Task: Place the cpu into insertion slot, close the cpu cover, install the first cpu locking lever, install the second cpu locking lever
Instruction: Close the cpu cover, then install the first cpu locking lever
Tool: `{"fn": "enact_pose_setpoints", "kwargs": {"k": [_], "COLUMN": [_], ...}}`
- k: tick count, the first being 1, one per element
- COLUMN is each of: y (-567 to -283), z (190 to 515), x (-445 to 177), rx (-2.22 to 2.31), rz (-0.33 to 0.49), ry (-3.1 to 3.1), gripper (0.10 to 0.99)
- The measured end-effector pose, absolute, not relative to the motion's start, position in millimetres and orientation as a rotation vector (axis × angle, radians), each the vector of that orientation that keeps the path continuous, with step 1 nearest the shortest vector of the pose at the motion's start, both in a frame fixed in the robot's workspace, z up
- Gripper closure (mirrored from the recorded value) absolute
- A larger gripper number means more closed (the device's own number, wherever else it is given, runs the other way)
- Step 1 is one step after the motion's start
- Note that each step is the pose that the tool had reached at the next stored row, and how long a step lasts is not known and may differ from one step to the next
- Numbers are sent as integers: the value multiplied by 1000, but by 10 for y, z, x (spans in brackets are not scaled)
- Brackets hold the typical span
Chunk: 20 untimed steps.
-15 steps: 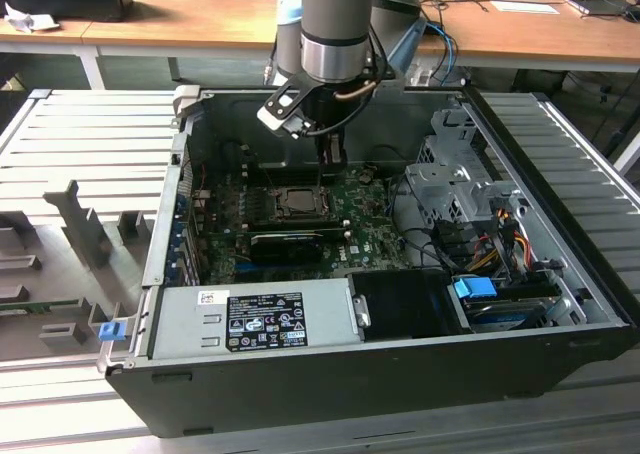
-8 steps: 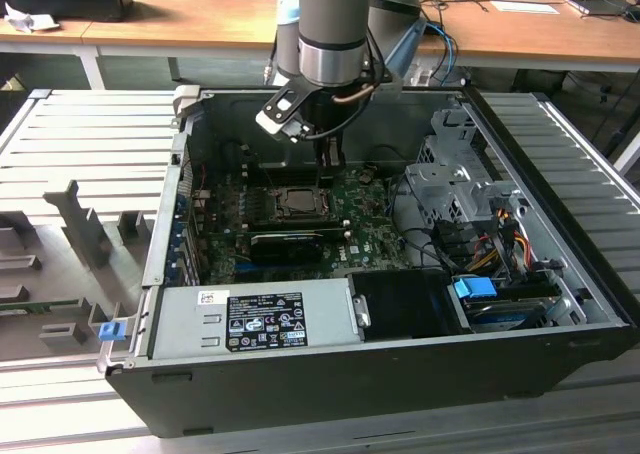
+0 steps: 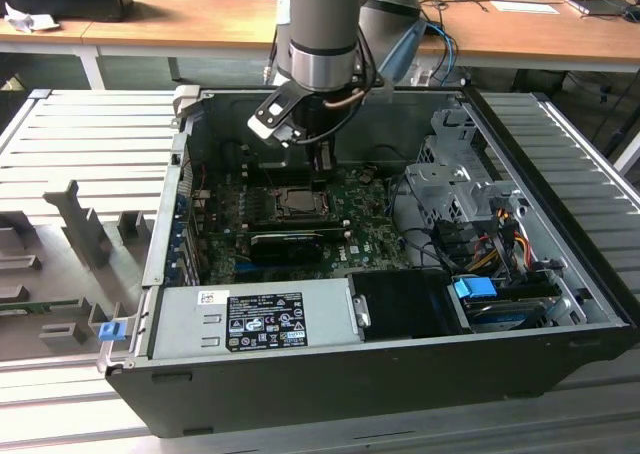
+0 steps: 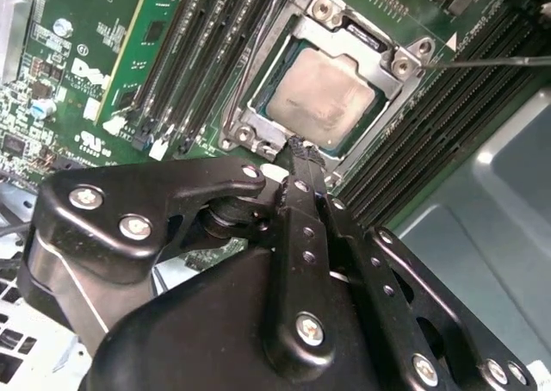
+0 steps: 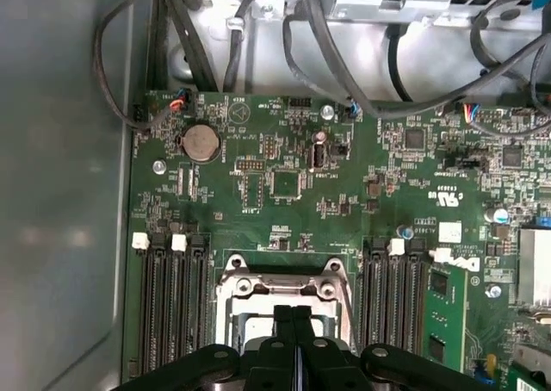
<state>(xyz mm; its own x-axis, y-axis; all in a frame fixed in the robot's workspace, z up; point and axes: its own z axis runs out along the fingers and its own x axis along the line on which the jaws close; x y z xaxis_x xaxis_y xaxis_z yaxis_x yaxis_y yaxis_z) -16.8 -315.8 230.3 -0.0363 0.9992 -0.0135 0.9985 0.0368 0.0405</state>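
Observation:
The cpu (image 4: 320, 94), a pale silver square, lies flat in the insertion slot (image 4: 238, 135) on the green motherboard. The cpu cover (image 4: 389, 64), a silver metal frame, lies down around the chip. A thin lever rod (image 4: 491, 61) sticks out sideways from one corner of the socket. My gripper (image 4: 298, 147) is shut, its black fingertips pressed together and resting at the cover's near edge; I see nothing held between them. In the exterior view the gripper (image 3: 320, 170) hangs just above the socket (image 3: 296, 202) inside the open computer case. The first wrist view has the fingers (image 5: 293, 322) over the socket frame (image 5: 281, 281).
Black memory slots (image 4: 202, 55) flank the socket on both sides. A long black card (image 3: 290, 242) lies in front of the socket. Loose cables (image 5: 344, 55), a drive cage (image 3: 450, 179) and a power supply (image 3: 250, 319) crowd the case. Grey slatted tables (image 3: 90, 144) surround it.

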Motion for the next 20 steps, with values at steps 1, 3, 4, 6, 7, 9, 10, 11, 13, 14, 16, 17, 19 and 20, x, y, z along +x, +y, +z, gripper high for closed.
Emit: {"fn": "enact_pose_setpoints", "kwargs": {"k": [1, 3, 4, 6, 7, 9, 10, 11, 13, 14, 16, 17, 19, 20], "y": [-3158, -3157, -3158, -3158, -3157, -3157, -3157, -3157, -3157, -3158, -3157, -3157, -3158, -3157], "z": [2297, 2296, 2296, 2295, 2294, 2293, 2293, 2293, 2293, 2294, 2294, 2294, 2294, 2293], "x": [-179, -206, -222, -286, -339, -387, -400, -414, -421, -424, -433, -443, -453, -453], "rx": [2153, 2152, 2152, 2152, 2152, 2152, 2152, 2152, 2152, 2152, 2152, 2152, 2152, 2152], "rz": [30, 31, 31, 31, 31, 31, 31, 31, 31, 31, 31, 31, 31, 31], "ry": [2236, 2236, 2236, 2236, 2236, 2237, 2237, 2237, 2237, 2237, 2237, 2237, 2237, 2237], "gripper": [980, 980, 980, 980, 980, 980, 980, 980, 980, 980, 980, 980, 980, 980]}}
